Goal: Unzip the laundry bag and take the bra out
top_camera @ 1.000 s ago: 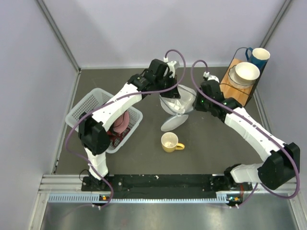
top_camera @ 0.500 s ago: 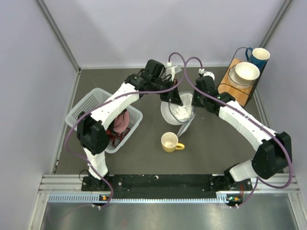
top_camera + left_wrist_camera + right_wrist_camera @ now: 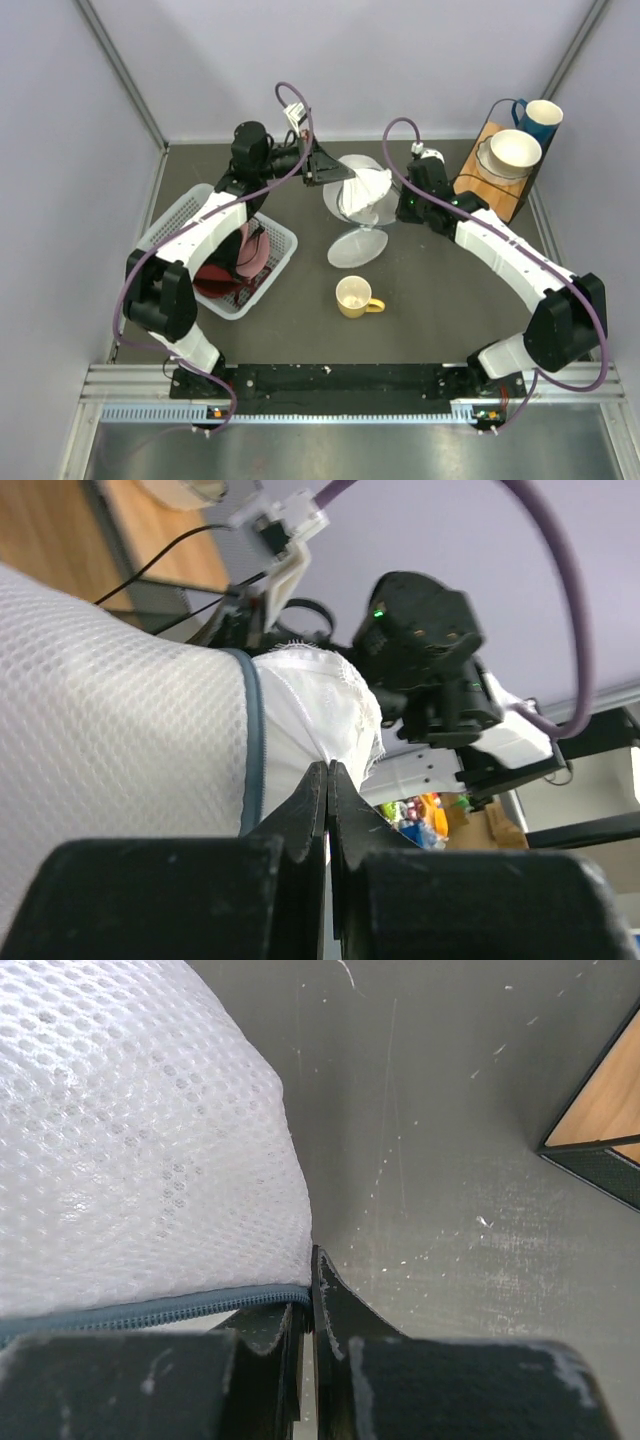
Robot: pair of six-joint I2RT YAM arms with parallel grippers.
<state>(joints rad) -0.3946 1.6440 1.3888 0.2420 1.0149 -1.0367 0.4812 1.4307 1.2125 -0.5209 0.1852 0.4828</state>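
Observation:
The laundry bag (image 3: 352,205), a white mesh pod with a grey-blue zip edge, stands open at mid table, one disc half (image 3: 351,250) hanging low. White lacy fabric, the bra (image 3: 366,185), sticks out of its top. My left gripper (image 3: 334,177) is shut on the bra (image 3: 325,715) at its edge, beside the bag's mesh (image 3: 120,730). My right gripper (image 3: 398,207) is shut on the bag's zip edge (image 3: 150,1310) on the right side, with the mesh (image 3: 130,1130) bulging above the fingers; the right gripper (image 3: 311,1265) is well above the dark table.
A white lattice basket (image 3: 180,225) holding maroon and pink cloth stands at the left. A yellow mug (image 3: 355,297) sits in front of the bag. A wooden rack (image 3: 490,185) at the back right carries a white bowl (image 3: 513,150) and a blue mug (image 3: 541,116).
My left arm has swung left and back, drawing white fabric out of the bag's top. The bag has shifted up and left, its lower half flapping down. The right gripper stays at the zip edge.

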